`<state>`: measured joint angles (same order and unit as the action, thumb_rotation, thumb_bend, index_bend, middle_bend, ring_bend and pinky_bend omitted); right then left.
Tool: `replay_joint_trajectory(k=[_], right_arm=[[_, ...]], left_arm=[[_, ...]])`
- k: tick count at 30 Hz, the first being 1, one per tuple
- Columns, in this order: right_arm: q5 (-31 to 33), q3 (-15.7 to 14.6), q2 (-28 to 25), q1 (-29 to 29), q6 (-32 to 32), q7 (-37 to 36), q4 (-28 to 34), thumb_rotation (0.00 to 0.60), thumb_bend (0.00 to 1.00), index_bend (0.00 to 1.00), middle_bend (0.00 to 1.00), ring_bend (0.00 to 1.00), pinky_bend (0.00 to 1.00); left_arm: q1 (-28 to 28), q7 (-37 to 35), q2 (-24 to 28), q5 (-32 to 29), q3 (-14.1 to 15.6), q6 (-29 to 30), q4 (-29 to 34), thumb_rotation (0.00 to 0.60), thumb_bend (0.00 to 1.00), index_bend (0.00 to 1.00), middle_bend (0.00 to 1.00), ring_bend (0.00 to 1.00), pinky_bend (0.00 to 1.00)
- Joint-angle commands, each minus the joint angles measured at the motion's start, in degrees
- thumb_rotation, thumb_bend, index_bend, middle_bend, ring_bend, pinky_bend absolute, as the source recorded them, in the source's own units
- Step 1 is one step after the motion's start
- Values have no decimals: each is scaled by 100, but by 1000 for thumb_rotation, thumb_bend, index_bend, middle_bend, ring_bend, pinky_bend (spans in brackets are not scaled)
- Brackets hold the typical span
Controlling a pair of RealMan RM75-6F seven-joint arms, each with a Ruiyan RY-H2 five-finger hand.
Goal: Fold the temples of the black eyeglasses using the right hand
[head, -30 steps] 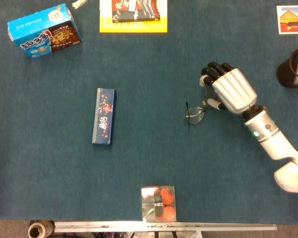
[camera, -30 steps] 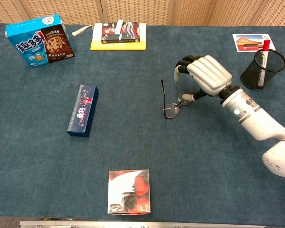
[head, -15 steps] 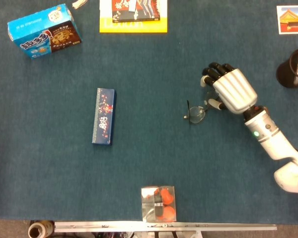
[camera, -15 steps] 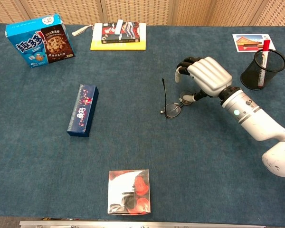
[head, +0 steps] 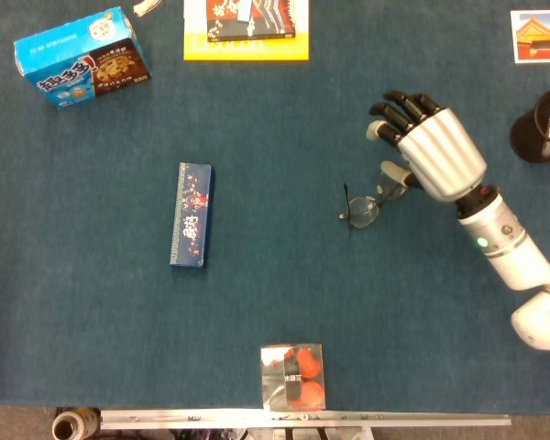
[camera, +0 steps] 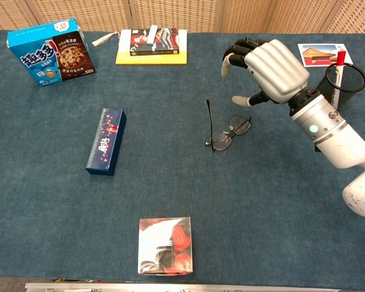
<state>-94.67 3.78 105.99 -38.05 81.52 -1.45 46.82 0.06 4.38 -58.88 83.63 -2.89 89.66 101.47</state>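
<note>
Chest view: nearest me sat a clear box [camera: 165,245] with orange contents, then a dark blue box [camera: 106,141] off to the left. The black eyeglasses [camera: 226,133] lay mid-table, one temple [camera: 208,118] sticking out unfolded. I had the right hand [camera: 269,68] raised above and behind them, fingers loosely apart, holding nothing. A pen cup [camera: 337,88] stood farther right.

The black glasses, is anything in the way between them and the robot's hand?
No. The right hand hangs above and just behind the black eyeglasses, with only bare blue tabletop between them. One temple sticks out, unfolded.
</note>
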Motion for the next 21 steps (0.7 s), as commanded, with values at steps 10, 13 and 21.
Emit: replay_joint_trajectory(k=[10, 13, 21], right_arm=[[-341, 218, -840, -110, 320, 1067, 1993, 600, 90, 468, 360, 245, 384], [-446, 179, -834, -109, 343, 1131, 2181, 600, 91, 468, 360, 245, 384], [-544, 31, -604, -127, 134, 1088, 2175, 600, 90, 468, 360, 245, 384]], left_arm=[[3, -29, 12, -53, -29, 2, -14, 600, 0, 471, 382, 312, 348], [-2, -32, 12, -45, -38, 9, -13, 600, 0, 471, 382, 312, 348], [10, -18, 20, -20, -30, 33, 5, 600, 0, 471, 382, 312, 348]])
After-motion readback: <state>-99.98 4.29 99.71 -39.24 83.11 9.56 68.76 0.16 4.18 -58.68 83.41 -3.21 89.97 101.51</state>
